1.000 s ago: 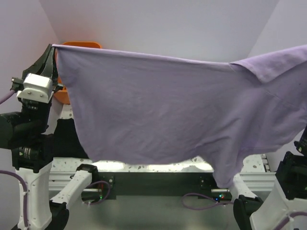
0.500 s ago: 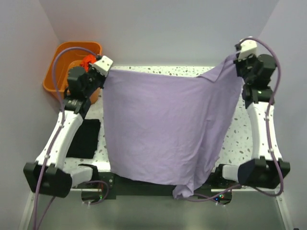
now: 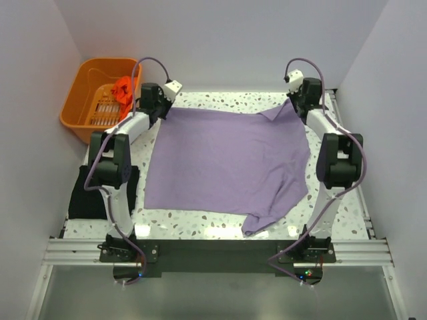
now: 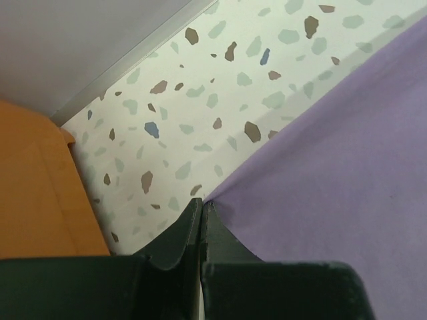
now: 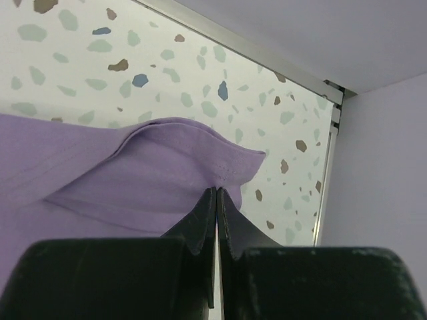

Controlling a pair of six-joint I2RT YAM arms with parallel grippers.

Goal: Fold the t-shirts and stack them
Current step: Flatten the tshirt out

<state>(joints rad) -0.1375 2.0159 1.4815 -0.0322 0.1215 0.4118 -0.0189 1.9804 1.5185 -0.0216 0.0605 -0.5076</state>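
Observation:
The lilac-purple t-shirt (image 3: 227,160) lies spread on the speckled table (image 3: 200,223), its near right part bunched toward the front edge. My left gripper (image 3: 162,109) is shut on its far left corner (image 4: 220,200). My right gripper (image 3: 293,105) is shut on its far right corner, a folded sleeve (image 5: 193,167). The black t-shirt (image 3: 87,193) lies folded at the table's left edge. The orange-red t-shirt (image 3: 122,89) lies crumpled in the orange basket (image 3: 80,87).
The basket stands off the table's far left corner and shows in the left wrist view (image 4: 33,193). Grey walls enclose the table on three sides, and a metal rail (image 3: 213,252) runs along the front edge.
Both arms have swung away from the camera and down to the table's far edge. The purple shirt, held hanging in the air before, now lies spread on the table.

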